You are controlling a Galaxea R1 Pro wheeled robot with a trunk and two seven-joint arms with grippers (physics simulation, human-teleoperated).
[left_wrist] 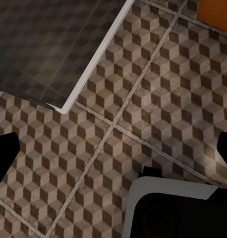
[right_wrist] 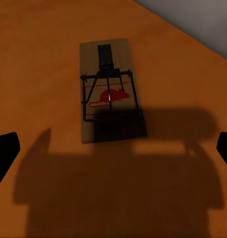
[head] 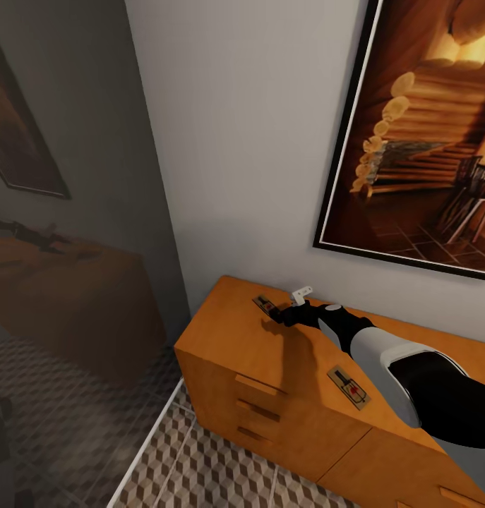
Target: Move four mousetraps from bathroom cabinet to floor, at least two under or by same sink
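Two mousetraps lie flat on top of the orange-brown cabinet [head: 228,331]: one near its far left corner [head: 265,305] and one nearer me [head: 349,387]. My right arm reaches across the cabinet top, and my right gripper [head: 288,315] hovers just beside the far mousetrap. In the right wrist view that mousetrap [right_wrist: 108,89], with its red mouse mark, lies just ahead of the open right gripper [right_wrist: 113,153], with nothing between the fingers. My left gripper [left_wrist: 113,156] is open and empty above the cube-patterned bathroom floor [left_wrist: 143,124].
A large framed picture [head: 418,141] hangs on the wall behind the cabinet. A dark glass panel with a white edge [left_wrist: 44,44] stands to the cabinet's left. Cube-patterned floor [head: 221,466] lies in front of the drawers. A cabinet corner [left_wrist: 217,12] borders the floor.
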